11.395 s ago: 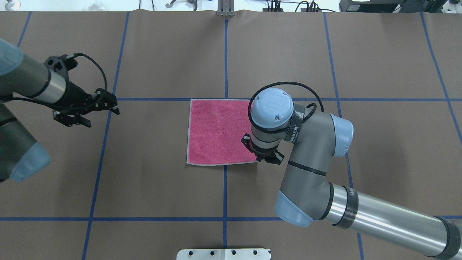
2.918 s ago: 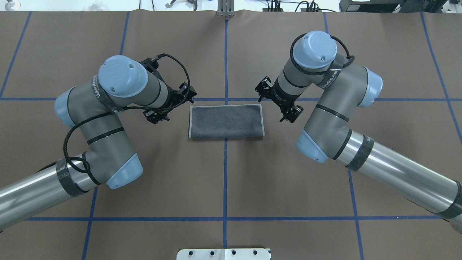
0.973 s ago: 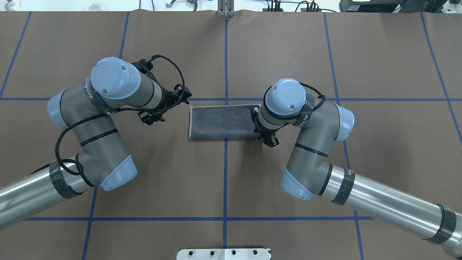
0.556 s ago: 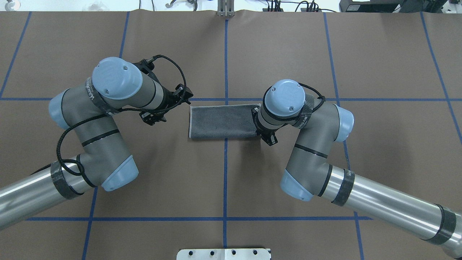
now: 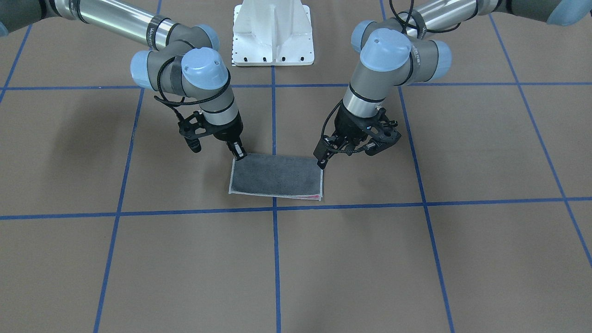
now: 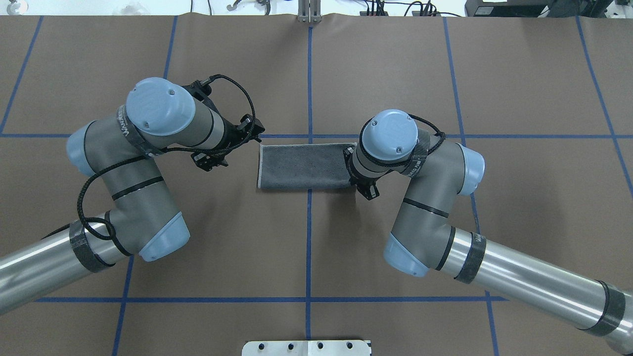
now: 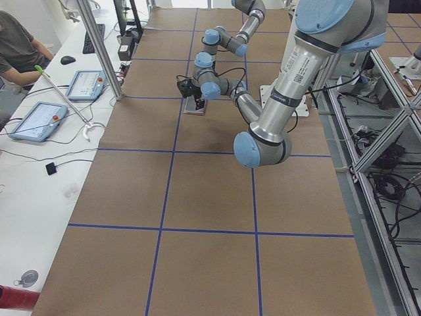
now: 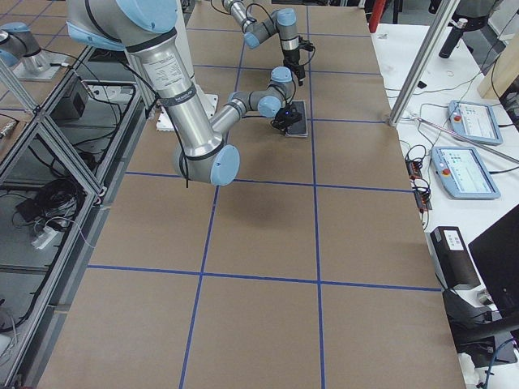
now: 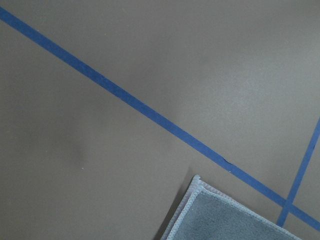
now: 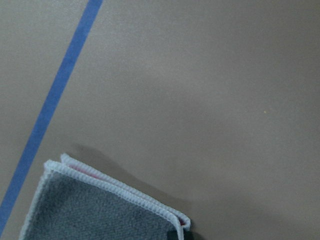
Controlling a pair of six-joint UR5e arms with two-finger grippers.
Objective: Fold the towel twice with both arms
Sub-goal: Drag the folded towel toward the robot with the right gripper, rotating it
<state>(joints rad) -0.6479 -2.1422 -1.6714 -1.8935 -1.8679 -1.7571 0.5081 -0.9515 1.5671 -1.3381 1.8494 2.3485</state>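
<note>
A terry towel, folded with its dark grey face up, lies flat on the brown paper table across a blue tape line. The black two-finger left gripper hangs spread wide beside one corner; the right gripper touches another, and I cannot tell whether it grips

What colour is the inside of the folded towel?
Pink; the towel shows it best in the right wrist view.
</note>
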